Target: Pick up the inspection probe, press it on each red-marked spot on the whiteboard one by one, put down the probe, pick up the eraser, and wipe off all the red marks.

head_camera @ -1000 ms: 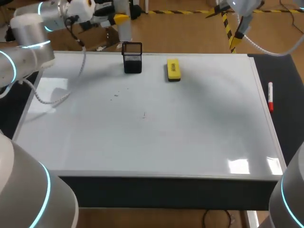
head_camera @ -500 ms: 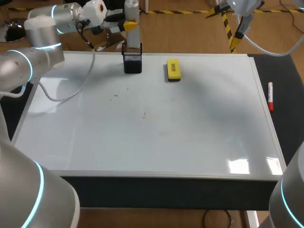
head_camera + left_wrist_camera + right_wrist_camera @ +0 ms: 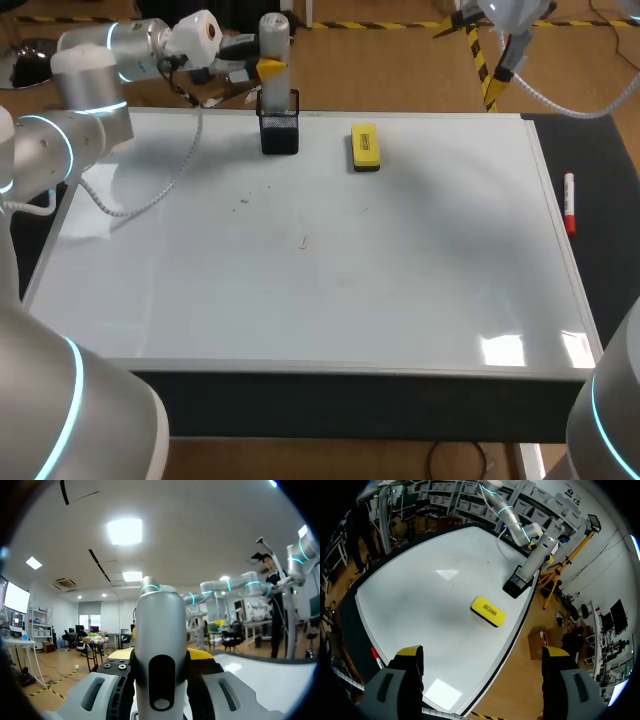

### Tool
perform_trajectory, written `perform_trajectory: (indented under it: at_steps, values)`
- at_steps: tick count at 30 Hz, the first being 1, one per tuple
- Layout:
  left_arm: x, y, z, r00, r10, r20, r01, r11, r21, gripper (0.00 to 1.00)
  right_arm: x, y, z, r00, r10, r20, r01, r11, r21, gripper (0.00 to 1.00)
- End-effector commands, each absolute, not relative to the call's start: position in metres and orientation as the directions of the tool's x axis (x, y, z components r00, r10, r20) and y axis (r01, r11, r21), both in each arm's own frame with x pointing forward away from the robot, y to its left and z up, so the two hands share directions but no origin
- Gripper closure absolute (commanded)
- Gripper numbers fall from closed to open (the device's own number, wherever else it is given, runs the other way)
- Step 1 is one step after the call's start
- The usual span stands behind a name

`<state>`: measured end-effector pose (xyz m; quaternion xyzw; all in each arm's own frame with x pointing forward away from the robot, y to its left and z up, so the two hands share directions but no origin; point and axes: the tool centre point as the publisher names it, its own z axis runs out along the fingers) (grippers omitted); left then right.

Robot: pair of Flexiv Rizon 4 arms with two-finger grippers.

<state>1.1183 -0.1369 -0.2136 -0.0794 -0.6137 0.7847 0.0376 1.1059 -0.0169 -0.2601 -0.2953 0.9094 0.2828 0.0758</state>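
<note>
My left gripper (image 3: 262, 68) clamps the probe (image 3: 271, 40) above the black holder (image 3: 279, 130), tip perhaps inside; the eraser (image 3: 365, 146) lies beside it. The right wrist view shows my right gripper (image 3: 482, 652) spread open.

left gripper (image 3: 160, 655) has the inspection probe (image 3: 160, 620) clamped dead centre, one finger pressing on each side. probe is a smooth grey cylinder with a rounded far end, standing upright across the fingers. black oval recess on the face toward the camera, small round detail at its near end. yellow fingertips (image 3: 121, 653) just peek out on either side of the barrel, mostly hidden behind it. grey finger housings with dark slots sit nearest the camera, two screws visible on one. whiteboard (image 3: 265, 680) shows as a pale flat surface beside the gripper, bright glare patch on it
</note>
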Motion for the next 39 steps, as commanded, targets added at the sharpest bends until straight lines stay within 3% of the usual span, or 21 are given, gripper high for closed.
perform_trajectory:
  at_steps: [1, 39]
  values:
    - [1.123, -0.139, -0.23, -0.984, 0.158, -0.079, 0.036, -0.257, -0.966, 1.0, 1.106, -0.017, -0.259, -0.813, -0.498, -0.302, -0.581, 0.667, 0.467, 0.0]
    - [1.125, -0.145, -0.285, -0.987, 0.154, -0.034, -0.001, -0.221, -0.975, 1.0, 1.106, -0.017, -0.259, -0.813, -0.498, -0.302, -0.581, 0.667, 0.467, 0.0]
